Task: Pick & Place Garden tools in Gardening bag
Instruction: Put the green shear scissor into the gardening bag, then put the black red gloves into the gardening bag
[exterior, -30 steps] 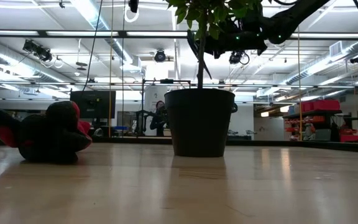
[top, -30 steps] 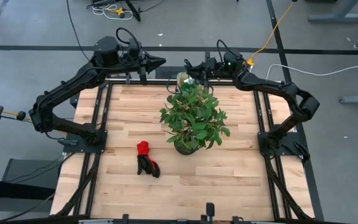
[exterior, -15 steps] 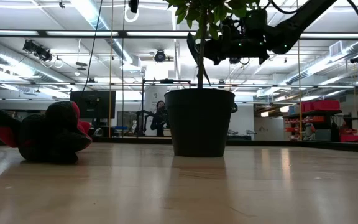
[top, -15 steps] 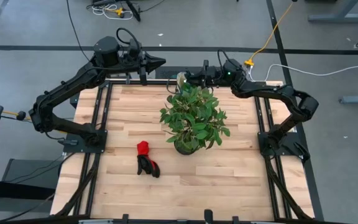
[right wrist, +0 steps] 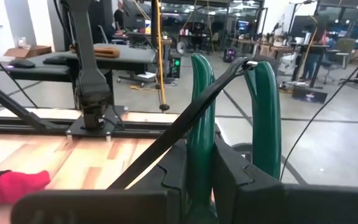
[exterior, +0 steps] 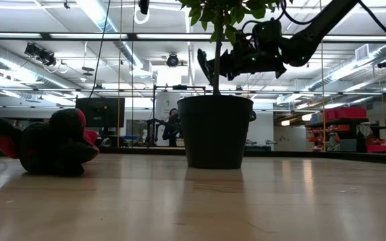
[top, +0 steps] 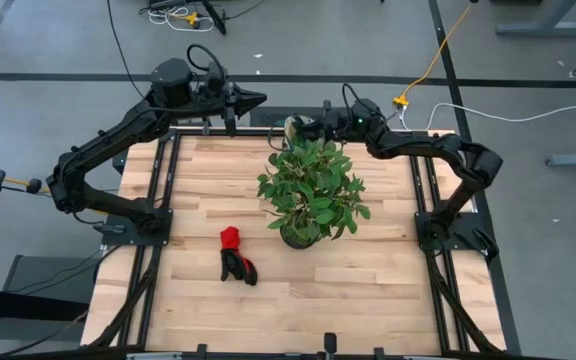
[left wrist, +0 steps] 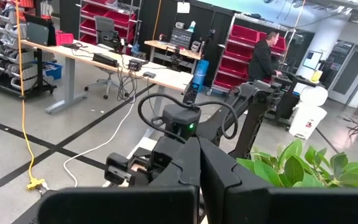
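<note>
My right gripper is shut on a tool with two green handles joined by a black strap, by its look the pruning shears. It hovers at the table's far edge, beside the tan gardening bag, which the plant's leaves mostly hide. In the low view that gripper hangs above the pot. The red-and-black gloves lie on the table left of the plant. My left gripper waits shut and bare over the far edge. My right gripper pinches one green handle of the tool between its two fingers, coming level from the table's right. The handle sticks out past the fingertips, and the second handle stands free beside it. The tool is lifted clear of the table.
A leafy potted plant in a dark pot stands mid-table, right in front of the bag. Bare wood lies near and right of it. The gloves show at the left in the low view. People work in the room beyond.
My right gripper has sunk with the green-handled tool and drawn closer to the bag behind the plant, staying shut on it. The left arm has kept still.
</note>
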Available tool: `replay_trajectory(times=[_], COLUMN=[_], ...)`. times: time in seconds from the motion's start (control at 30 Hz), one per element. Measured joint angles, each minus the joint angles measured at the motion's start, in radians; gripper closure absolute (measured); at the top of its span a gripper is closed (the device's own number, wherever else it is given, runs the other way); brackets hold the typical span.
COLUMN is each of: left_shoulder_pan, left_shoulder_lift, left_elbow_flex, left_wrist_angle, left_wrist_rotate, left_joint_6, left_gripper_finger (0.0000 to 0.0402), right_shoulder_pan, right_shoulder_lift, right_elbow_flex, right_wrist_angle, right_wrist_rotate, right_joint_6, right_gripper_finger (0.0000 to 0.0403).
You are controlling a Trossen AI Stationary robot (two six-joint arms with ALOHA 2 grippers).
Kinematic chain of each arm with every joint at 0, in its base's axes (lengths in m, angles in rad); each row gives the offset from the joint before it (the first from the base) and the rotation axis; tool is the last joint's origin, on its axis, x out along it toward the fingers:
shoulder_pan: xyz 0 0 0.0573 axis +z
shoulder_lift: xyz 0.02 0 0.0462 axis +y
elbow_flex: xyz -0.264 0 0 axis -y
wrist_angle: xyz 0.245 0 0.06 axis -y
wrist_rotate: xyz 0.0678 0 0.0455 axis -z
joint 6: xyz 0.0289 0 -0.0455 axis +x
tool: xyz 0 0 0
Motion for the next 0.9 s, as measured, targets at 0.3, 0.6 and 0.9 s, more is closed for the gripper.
replay_trajectory(times=[0.3, 0.6, 0.9], left_shoulder_pan=[0.0, 0.0, 0.0], left_shoulder_lift=[0.0, 0.0, 0.0], left_elbow_flex=[0.0, 0.0, 0.0], left_wrist_angle=[0.0, 0.0, 0.0], left_wrist_rotate=[0.0, 0.0, 0.0], left_joint_6=[0.001, 0.002, 0.003], left_gripper_finger=[0.04, 0.0399, 0.0399], right_shoulder_pan=[0.003, 0.005, 0.005], right_shoulder_lift=[0.006, 0.006, 0.006], right_elbow_flex=[0.0, 0.0, 0.0], right_wrist_angle=[-0.004, -0.02, -0.019], right_wrist_rotate=[-0.003, -0.003, -0.003], right_joint_6=[-0.002, 0.004, 0.023], right_gripper_finger=[0.0358, 0.0275, 0.0196])
